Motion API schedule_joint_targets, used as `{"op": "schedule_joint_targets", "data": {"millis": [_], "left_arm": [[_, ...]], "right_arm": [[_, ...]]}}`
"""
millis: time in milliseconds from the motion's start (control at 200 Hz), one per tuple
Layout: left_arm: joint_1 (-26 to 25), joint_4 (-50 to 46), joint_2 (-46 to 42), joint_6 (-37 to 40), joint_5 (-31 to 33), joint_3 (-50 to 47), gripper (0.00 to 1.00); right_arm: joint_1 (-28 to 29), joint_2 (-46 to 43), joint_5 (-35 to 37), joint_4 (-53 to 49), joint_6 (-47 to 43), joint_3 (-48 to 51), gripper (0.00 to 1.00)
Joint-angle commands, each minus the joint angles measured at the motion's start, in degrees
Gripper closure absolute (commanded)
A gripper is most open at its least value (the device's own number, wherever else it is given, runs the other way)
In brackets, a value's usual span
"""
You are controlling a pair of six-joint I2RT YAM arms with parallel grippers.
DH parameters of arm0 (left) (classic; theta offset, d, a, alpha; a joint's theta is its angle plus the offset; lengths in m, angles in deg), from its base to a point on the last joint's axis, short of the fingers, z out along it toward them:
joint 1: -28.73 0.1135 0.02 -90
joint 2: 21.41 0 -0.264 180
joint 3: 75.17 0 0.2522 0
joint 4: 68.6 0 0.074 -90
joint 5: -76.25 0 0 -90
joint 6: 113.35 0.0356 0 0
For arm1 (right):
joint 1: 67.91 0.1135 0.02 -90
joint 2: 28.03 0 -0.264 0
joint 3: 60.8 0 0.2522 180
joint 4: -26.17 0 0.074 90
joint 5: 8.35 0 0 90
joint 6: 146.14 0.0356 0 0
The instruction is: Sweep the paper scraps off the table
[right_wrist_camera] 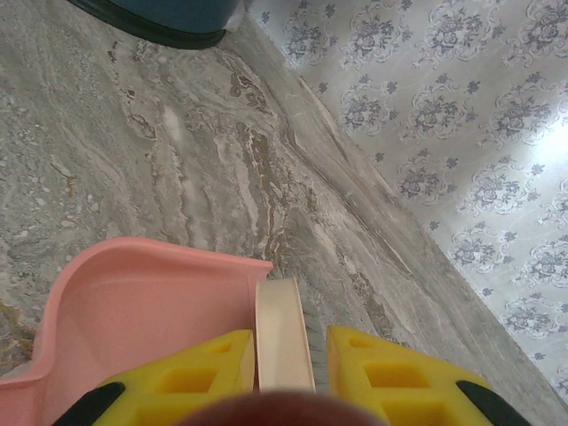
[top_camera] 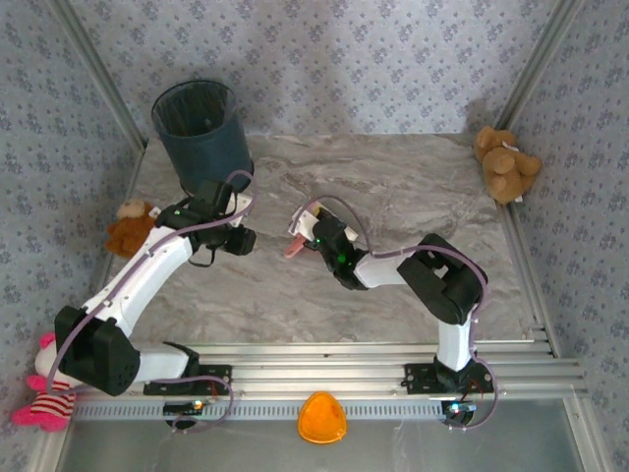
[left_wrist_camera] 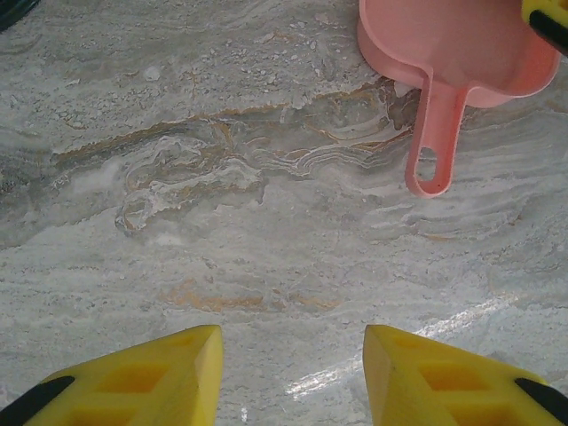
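ROBOT ARMS AT WORK: 2 robot arms reach over a marble-veined tabletop (top_camera: 413, 187) inside a booth lined with floral wallpaper. The yellow right fingers (right_wrist_camera: 390, 377) are clamped on a cream brush (right_wrist_camera: 282, 324), whose flat back is pinched between them. They are just beside a pink dustpan (right_wrist_camera: 133, 311) near the middle of the tabletop. From the left wrist, the dustpan (left_wrist_camera: 461, 44) lies flat on the stone with its handle pointing toward the left fingers (left_wrist_camera: 160, 377), and a yellow fingertip of the right arm hangs over its far rim. The left fingers stand moderately apart and hold nothing, with bare tabletop showing in the gap between them. They hover to the left of the dustpan, apart from its handle. A dark blue bin (top_camera: 201, 123) stands at the far left corner, close behind the left arm's wrist. Where the paper scraps lie cannot be told from these views. 1 brown teddy bear (top_camera: 506, 162) sits at the far right edge of the tabletop. A smaller bear (top_camera: 133, 226) sits at the left edge beside the left arm. A pink toy (top_camera: 44, 393) with striped legs lies by that arm's shoulder. An orange object (top_camera: 322, 418) rests at the near edge, in front of the ribbed metal rails (top_camera: 324, 359) where both arms are bolted.
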Motion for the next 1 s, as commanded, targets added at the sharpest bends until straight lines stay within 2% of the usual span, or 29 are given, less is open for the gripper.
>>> {"op": "schedule_joint_targets", "data": {"millis": [0, 485, 695, 994], "left_arm": [[0.37, 0.16, -0.02, 1.14, 0.41, 0.09, 0.54], [0.37, -0.19, 0.24, 1.34, 0.39, 0.15, 0.54], [0.37, -0.19, 0.23, 1.42, 0.35, 0.13, 0.54], [0.37, -0.37, 0.37, 1.45, 0.34, 0.15, 0.54]], "right_arm": [[1.23, 1.99, 1.06, 0.72, 2.69, 0.79, 0.7], [2.95, 2.17, 3.35, 1.22, 5.08, 2.53, 0.55], [3.71, 1.64, 4.24, 1.49, 5.41, 3.25, 0.45], [4.9, 0.54, 5.53, 1.42, 6.12, 4.06, 0.39]]}}
